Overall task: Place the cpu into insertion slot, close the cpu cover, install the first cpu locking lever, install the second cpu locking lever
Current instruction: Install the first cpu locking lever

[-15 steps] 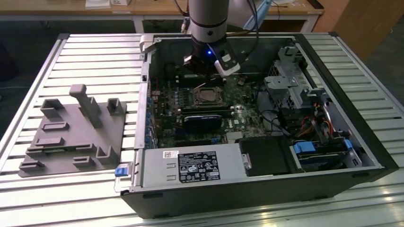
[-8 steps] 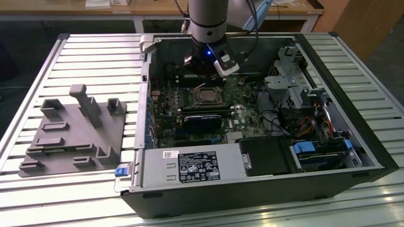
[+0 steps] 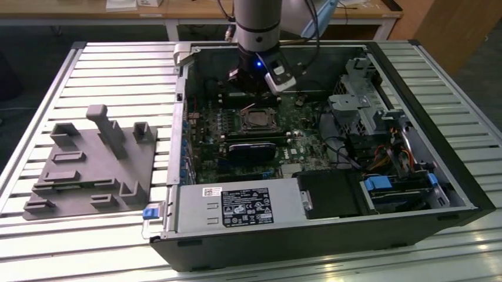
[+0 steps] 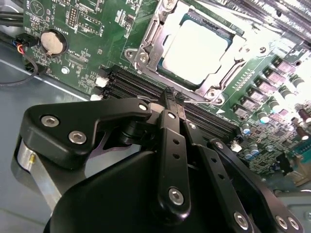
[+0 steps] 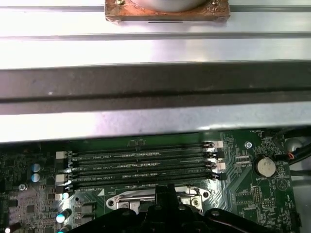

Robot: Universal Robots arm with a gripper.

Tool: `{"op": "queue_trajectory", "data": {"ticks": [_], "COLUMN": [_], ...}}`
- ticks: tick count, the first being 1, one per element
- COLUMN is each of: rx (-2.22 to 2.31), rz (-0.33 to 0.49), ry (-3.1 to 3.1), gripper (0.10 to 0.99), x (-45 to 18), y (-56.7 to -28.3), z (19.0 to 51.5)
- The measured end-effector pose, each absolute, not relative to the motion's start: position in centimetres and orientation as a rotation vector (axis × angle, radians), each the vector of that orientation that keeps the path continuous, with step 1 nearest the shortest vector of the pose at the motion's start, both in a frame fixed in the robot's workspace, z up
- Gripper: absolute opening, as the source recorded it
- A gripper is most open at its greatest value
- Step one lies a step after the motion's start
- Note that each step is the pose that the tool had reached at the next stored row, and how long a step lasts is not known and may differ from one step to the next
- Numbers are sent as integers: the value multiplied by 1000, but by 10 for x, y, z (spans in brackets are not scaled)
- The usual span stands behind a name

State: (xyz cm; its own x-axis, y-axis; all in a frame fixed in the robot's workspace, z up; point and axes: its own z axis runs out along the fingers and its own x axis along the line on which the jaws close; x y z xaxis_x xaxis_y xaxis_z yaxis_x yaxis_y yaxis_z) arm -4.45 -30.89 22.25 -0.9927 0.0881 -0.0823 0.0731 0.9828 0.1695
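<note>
Deep inside an open computer case (image 3: 314, 249), gripper (image 4: 171, 97) fingers pressed together over memory slots (image 4: 129, 85).
Just beside it, the cpu (image 4: 194, 46) lies seated beneath the lowered cpu cover (image 4: 148, 48).

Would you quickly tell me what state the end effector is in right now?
End effector: closed, fingertips together near the cpu cover; nothing visibly held.

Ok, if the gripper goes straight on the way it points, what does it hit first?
Likely the memory slots beside the cpu cover; the gripper has its tips over that edge, so depth is unclear.
</note>
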Motion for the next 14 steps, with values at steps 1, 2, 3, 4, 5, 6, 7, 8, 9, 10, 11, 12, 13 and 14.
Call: {"op": "queue_trajectory", "data": {"ticks": [1, 2, 3, 4, 5, 6, 7, 8, 9, 10, 11, 12, 13, 14], "rx": [125, 126, 127, 128, 128, 128, 128, 128, 127, 126, 125, 125, 125, 125], "rz": [251, 246, 242, 238, 235, 233, 232, 231, 230, 230, 230, 229, 229, 229], "ry": [3039, 3039, 3039, 3039, 3040, 3040, 3039, 3038, 3034, 3027, 3019, 3011, 3005, 3000], "gripper": [106, 106, 106, 106, 106, 106, 106, 106, 106, 106, 106, 106, 106, 106], "x": [-44, -44, -44, -44, -44, -44, -44, -44, -44, -44, -44, -44, -44, -44], "y": [-308, -307, -305, -304, -303, -303, -302, -302, -302, -302, -302, -302, -302, -302], "z": [222, 222, 222, 221, 221, 221, 221, 220, 220, 219, 219, 218, 218, 217]}}
